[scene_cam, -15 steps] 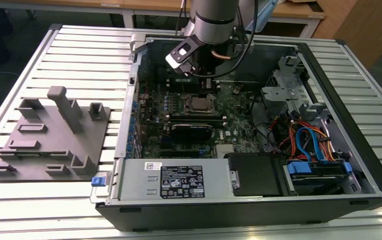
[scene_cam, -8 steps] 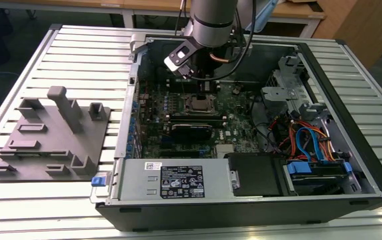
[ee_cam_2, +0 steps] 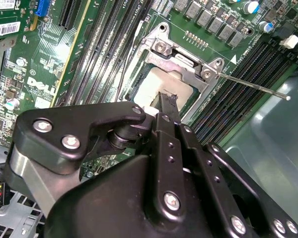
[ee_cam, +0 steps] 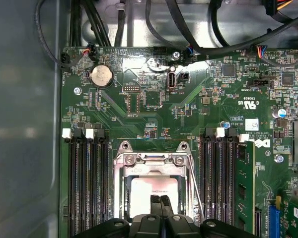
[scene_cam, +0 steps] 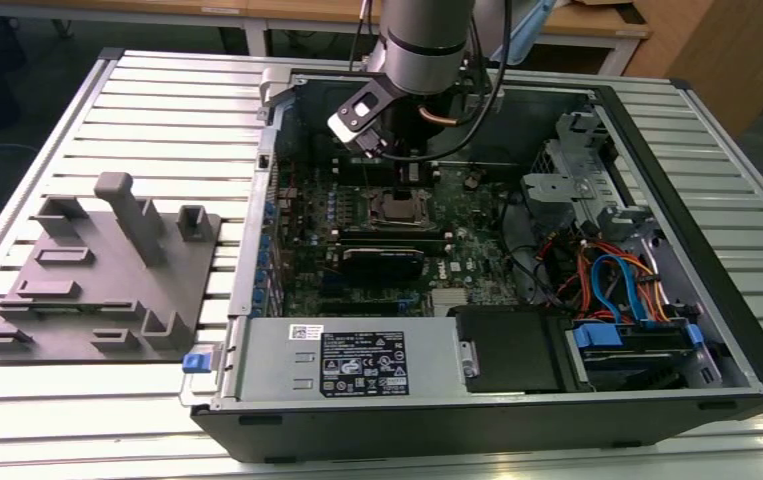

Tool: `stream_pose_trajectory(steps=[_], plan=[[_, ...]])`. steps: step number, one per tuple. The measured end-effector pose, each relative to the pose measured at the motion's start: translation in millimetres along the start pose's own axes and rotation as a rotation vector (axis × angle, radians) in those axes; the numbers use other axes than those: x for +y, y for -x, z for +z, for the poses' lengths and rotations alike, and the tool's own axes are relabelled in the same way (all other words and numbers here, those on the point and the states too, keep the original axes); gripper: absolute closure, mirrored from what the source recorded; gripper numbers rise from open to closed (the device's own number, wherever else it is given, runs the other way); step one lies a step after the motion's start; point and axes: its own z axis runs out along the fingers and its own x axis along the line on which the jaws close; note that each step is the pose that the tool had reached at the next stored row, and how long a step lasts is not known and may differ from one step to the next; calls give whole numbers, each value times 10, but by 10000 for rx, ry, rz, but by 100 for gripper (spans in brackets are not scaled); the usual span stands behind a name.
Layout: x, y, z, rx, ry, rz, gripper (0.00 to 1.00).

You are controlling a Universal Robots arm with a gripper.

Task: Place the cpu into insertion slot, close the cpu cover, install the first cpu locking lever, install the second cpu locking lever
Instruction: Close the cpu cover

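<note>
The pincer (ee_cam: 160,204) is closed, tips together, just over the cpu (ee_cam: 149,191). The cpu lies in the insertion slot (ee_cam: 154,159), cpu cover (ee_cam: 124,191) down. One locking lever (ee_cam_2: 253,85) sticks out loose (not hooked), so the cover could pop up, or a hard push could hurt the chip.

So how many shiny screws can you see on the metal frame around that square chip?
4, two on each of two opposite frame edges: one screw at one corner, the second screw at the other. The hand covers one of these edges in each wrist view, but the other view shows it.
</note>
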Motion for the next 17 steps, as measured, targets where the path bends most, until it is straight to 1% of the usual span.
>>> stream_pose_trajectory(steps=[10, 17], plan=[[-2, 0, 4, 2, 1, 0, 90], [-52, 1, 28, 1, 0, -14, 90]])
